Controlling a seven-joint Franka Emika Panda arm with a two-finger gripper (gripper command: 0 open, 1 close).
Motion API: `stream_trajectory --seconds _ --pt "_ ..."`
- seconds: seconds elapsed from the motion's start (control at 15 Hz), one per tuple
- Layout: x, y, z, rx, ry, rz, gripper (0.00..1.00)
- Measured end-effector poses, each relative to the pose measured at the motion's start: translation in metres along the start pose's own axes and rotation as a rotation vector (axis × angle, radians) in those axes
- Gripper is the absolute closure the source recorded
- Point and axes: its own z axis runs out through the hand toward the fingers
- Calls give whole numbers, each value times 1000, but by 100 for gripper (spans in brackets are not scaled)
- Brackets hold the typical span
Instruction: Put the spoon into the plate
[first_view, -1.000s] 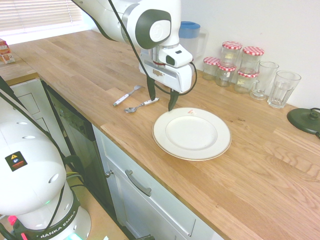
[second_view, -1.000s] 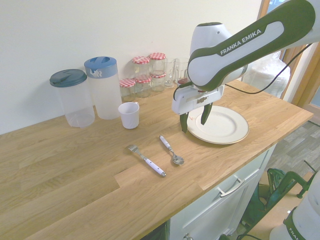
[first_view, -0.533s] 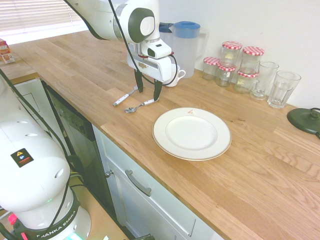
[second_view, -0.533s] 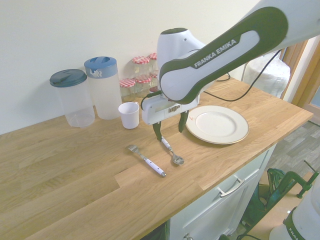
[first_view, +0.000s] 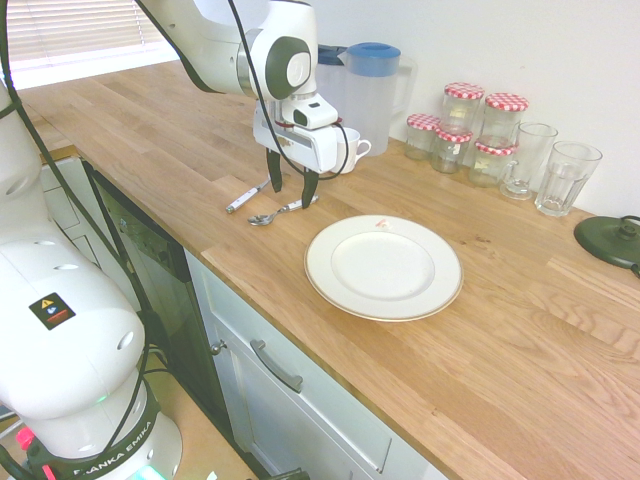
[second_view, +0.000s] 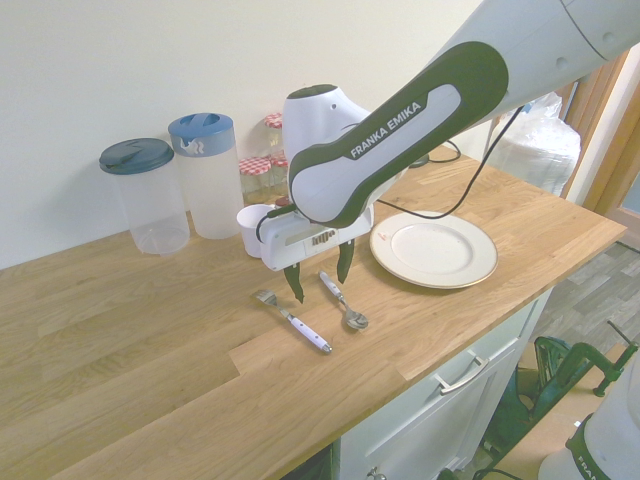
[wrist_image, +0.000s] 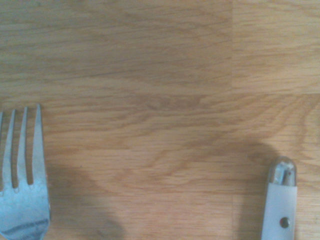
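Pincer (second_view: 318, 290) hangs open above spoon (second_view: 353, 318) and fork (second_view: 310, 335).

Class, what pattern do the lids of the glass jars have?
Red-and-white checks, clearest on the lids in the first exterior view.

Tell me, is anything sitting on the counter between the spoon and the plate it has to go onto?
Nothing visible does: only bare countertop lies between the spoon and the plate. The fork lies on the spoon's other side, away from the plate.
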Motion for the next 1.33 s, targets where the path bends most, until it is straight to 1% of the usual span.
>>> stream_trajectory --seconds 0.87,1.33 --pt "6 -2 2 11 0 12 100" --pt "0 -4 4 7 -3 14 100"
